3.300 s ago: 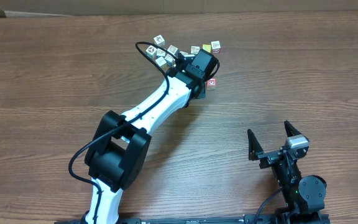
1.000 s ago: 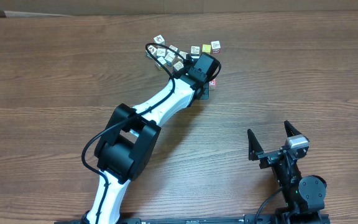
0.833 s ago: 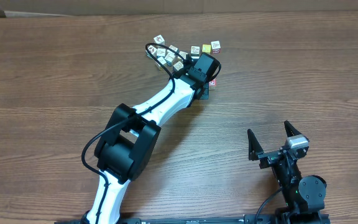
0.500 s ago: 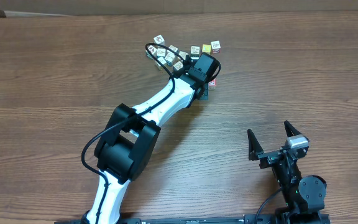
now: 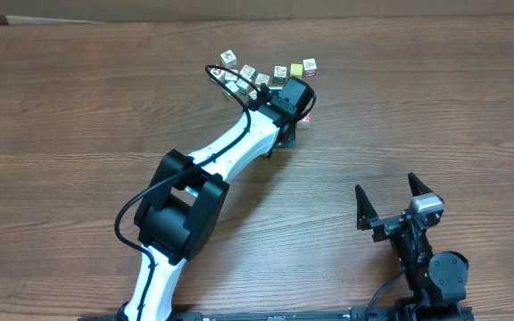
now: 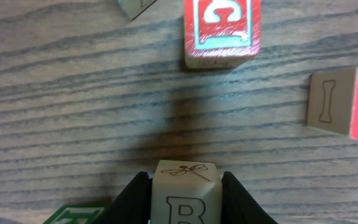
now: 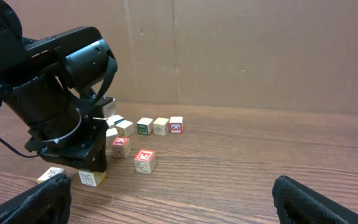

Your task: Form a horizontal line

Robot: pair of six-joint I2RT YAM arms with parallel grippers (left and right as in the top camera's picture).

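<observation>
Row of cubes (image 5: 294, 68) lies behind the cube (image 6: 185, 202) in left gripper (image 6: 185, 182)

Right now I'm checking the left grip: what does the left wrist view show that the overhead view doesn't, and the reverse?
Only the left wrist view: the left gripper shut on a dragonfly cube lettered B, and the C on a red cube ahead. Only the overhead view: the whole left arm, which hides that grip, the short row of cubes beyond it, and the right gripper open, far from the cubes. Both: the wooden table and loose cubes close to the left gripper.
</observation>
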